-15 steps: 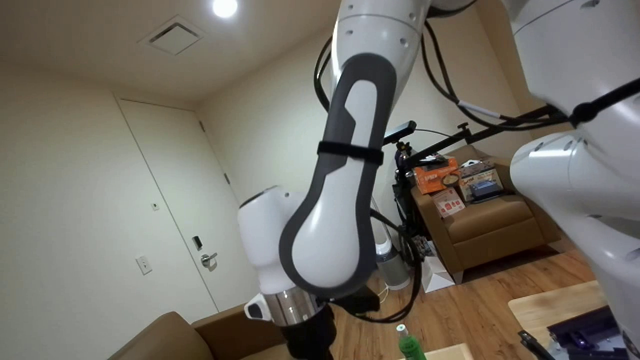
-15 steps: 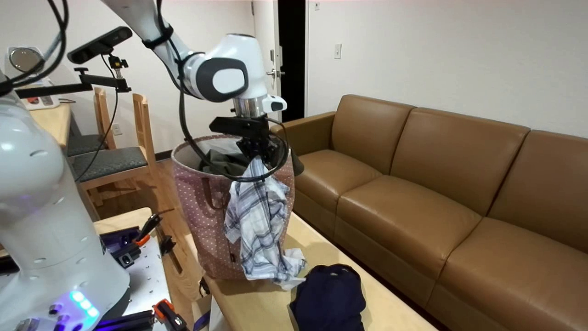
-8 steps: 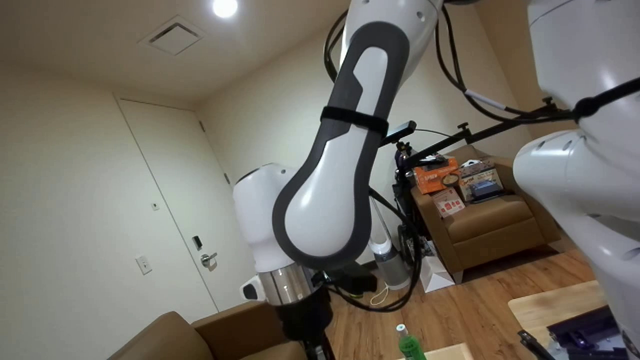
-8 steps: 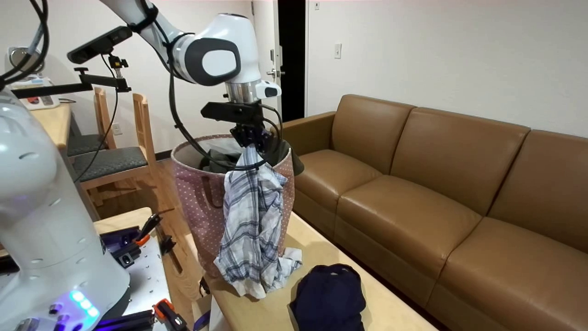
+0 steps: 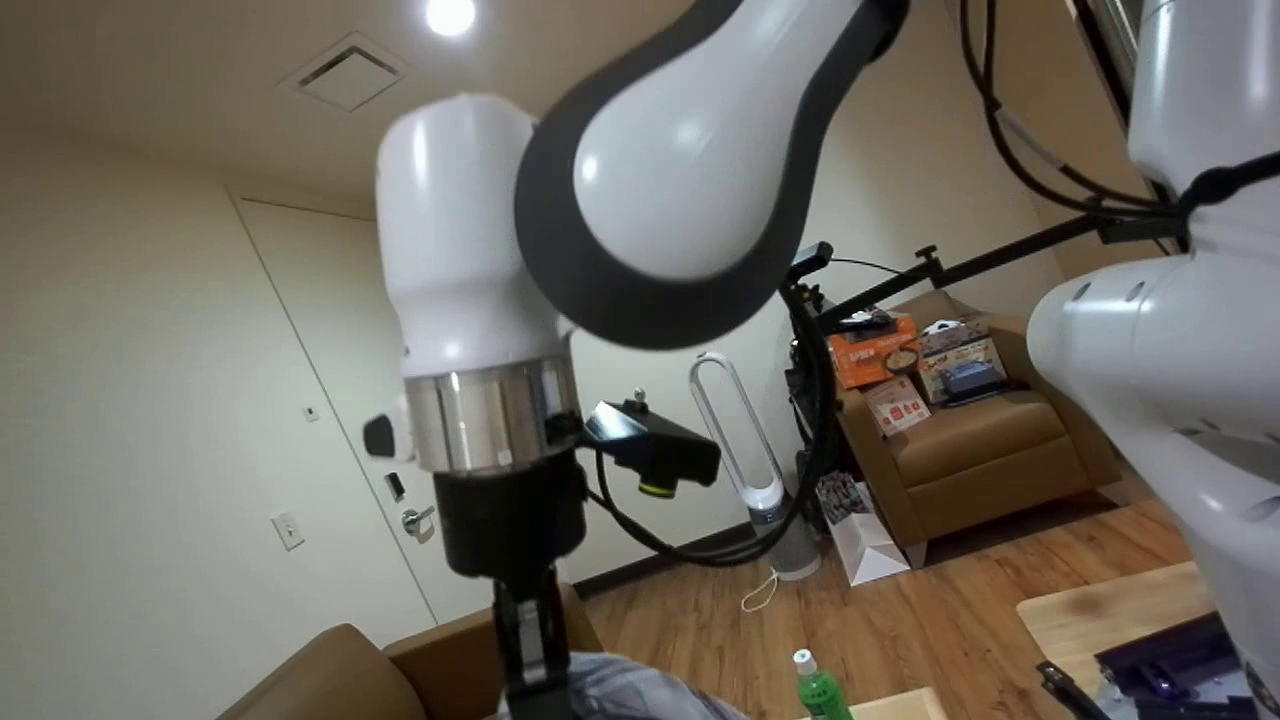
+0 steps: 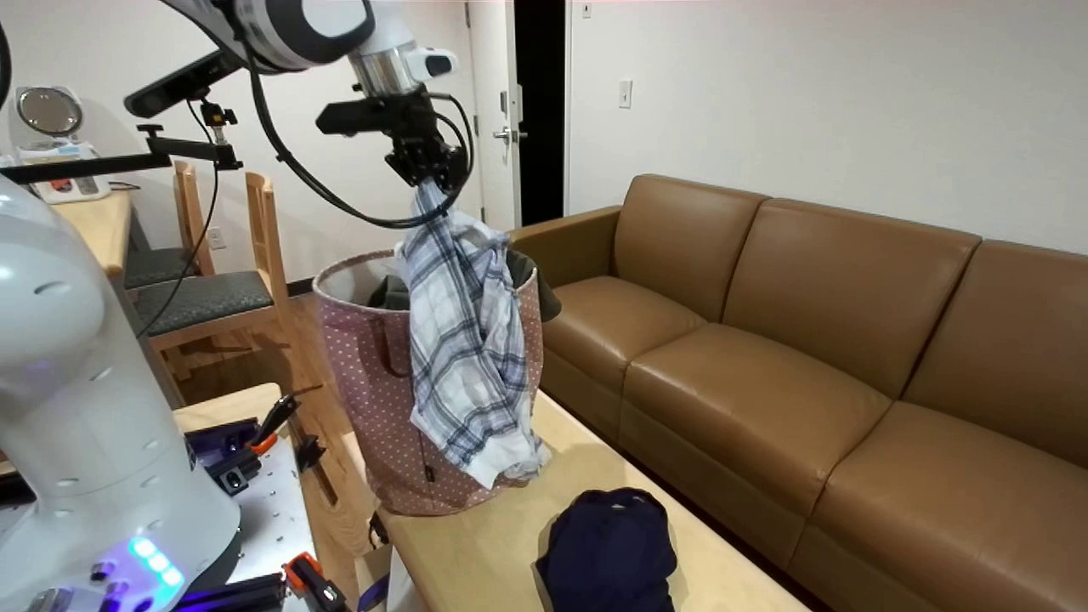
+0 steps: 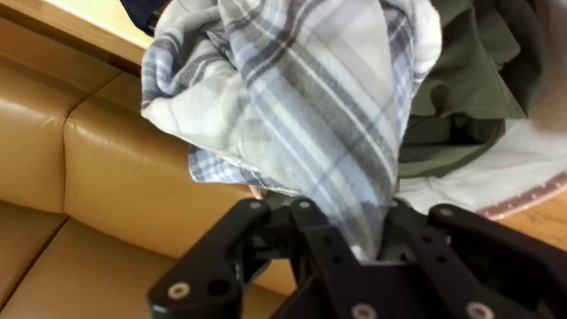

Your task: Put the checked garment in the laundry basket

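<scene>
Outside a dotted pink laundry basket (image 6: 374, 416), in front of its near side, hangs a rumpled checked garment (image 6: 466, 340), white with blue-gray plaid. Olive clothing (image 7: 465, 75) lies inside; above the basket, the gripper (image 6: 431, 178) clamps the garment's top.

A brown sofa (image 6: 731, 331) extends alongside a light wooden table (image 6: 476, 552); a dark navy garment (image 6: 608, 552) lies on the table. In an exterior view, a white bag (image 5: 868, 552) stands between a fan (image 5: 762, 496) and a brown armchair (image 5: 985, 440) carrying an orange box (image 5: 868, 352).
</scene>
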`<act>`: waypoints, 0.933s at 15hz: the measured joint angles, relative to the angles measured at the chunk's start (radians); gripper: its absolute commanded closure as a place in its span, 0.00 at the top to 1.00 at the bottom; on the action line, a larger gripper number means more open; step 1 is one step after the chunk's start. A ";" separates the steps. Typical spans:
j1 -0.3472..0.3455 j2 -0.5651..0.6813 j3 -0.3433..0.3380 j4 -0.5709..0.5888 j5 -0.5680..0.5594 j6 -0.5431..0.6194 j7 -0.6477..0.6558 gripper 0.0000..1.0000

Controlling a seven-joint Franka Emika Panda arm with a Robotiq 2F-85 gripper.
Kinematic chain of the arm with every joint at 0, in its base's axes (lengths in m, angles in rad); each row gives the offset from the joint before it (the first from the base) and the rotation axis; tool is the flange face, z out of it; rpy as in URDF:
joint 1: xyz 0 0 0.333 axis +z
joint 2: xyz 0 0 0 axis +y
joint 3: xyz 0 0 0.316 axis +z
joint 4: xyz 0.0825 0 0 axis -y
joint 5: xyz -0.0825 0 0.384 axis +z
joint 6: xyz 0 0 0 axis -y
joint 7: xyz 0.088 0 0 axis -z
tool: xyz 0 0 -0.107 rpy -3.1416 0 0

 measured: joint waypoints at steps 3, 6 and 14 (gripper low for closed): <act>0.024 -0.136 0.072 0.028 0.000 -0.029 0.085 0.04; 0.060 -0.247 0.147 0.049 -0.004 -0.030 0.124 0.04; 0.130 -0.306 0.242 0.049 -0.014 0.038 0.087 0.04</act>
